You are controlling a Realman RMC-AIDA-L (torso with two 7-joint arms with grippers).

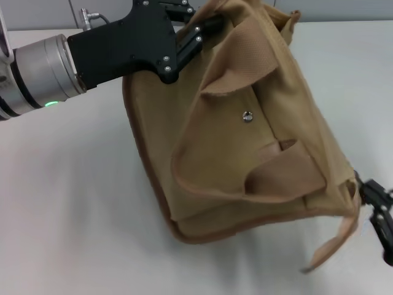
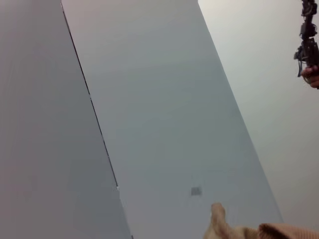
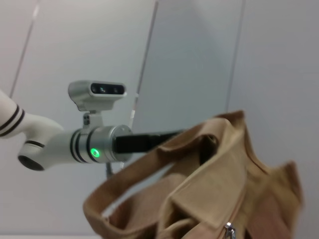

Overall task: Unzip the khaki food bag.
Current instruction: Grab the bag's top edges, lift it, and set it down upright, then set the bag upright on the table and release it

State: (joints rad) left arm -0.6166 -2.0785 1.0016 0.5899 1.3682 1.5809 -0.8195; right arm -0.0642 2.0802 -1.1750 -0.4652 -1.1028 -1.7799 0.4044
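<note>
The khaki food bag (image 1: 202, 135) is held tipped above the white table (image 1: 73, 221), its snap (image 1: 247, 115) and two wide handles facing up. My left gripper (image 1: 206, 27) is at the bag's far top edge, shut on the fabric there. At the frame's right edge, my right gripper (image 1: 363, 187) pinches the bag's stretched near corner, above a loose hanging tab (image 1: 334, 243). The right wrist view shows the bag's top (image 3: 209, 189), the metal zipper pull (image 3: 229, 230) and the left arm (image 3: 99, 144) behind. The left wrist view shows a scrap of the bag (image 2: 239, 231) and the right gripper (image 2: 309, 50) far off.
Bare white table surrounds the bag on the left and front. Grey wall panels (image 2: 149, 99) stand behind the table. Nothing lies on the table within view.
</note>
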